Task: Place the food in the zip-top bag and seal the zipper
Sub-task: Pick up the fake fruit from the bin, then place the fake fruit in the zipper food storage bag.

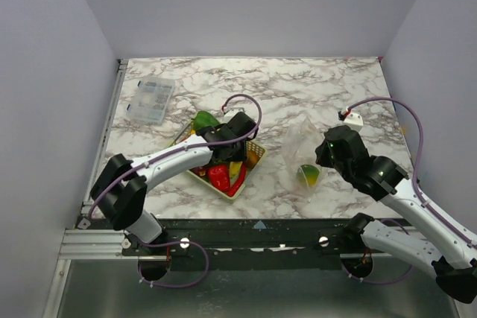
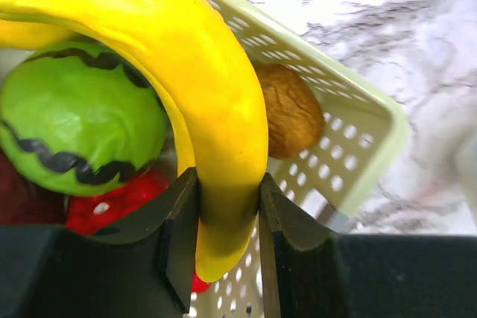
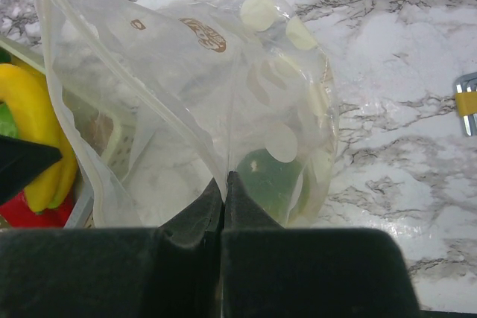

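While the marble tabletop (image 1: 298,94) carries everything, the pale mesh basket (image 2: 350,158) lies at its near left. The zip-top bag (image 3: 186,94) stands crumpled just right of the basket, and a green fruit (image 3: 272,176) shows through its lower part. A clear compartment box (image 1: 153,100) lies well apart at the far left. The left arm (image 1: 175,158) reaches over the basket. The left fingers (image 2: 175,236) are closed part way and press both sides of a yellow banana (image 2: 201,87), beside a green striped fruit (image 2: 82,117). The right arm (image 1: 380,176) bends toward the bag. The right fingers (image 3: 250,221) are fully together and pinch the bag's film.
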Available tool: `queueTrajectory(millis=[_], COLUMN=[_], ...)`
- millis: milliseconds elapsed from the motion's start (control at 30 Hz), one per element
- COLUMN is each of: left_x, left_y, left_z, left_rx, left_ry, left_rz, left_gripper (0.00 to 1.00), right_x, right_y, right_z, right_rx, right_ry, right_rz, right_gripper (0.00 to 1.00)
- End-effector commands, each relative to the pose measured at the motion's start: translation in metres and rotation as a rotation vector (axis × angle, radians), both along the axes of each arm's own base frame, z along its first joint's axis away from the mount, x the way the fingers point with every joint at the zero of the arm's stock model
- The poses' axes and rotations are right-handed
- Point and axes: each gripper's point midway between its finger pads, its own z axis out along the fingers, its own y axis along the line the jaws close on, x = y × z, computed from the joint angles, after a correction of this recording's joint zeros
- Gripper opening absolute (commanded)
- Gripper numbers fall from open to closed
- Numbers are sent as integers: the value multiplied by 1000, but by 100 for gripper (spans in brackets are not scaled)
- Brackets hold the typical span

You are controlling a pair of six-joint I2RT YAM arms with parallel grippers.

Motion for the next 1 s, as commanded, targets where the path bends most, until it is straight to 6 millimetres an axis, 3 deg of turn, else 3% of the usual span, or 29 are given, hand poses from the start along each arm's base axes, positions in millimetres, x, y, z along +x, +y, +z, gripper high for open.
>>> queueTrajectory(millis=[0, 200, 333, 433, 667, 800, 967], left_x=[0, -30, -82, -119, -169, -184, -175], left_y=[0, -19, -41, -46, -43, -49, -70], left_z=[69, 129, 166, 186, 227, 240, 237], left_rx=[-100, -256, -444, -560, -776, -893, -982], left_ry=[-142, -235, -208, -167, -100, 7, 87], left_rz=[-78, -379, -703, -886, -1051, -1075, -1037], left_gripper=[8, 5, 4, 4, 0, 0, 0], right_x=[2, 5, 9, 14, 24, 25, 22], right_y=[6, 11, 16, 22, 36, 42, 47], right_z=[-1, -4, -5, -7, -15, -15, -6], right_rx=[6, -7, -1, 0, 2, 20, 74], right_ry=[-1, 12, 5, 1, 8, 14, -8], right_rz=[22, 37, 49, 64, 93, 111, 122], right_gripper=[1, 1, 1, 1, 1, 1, 1])
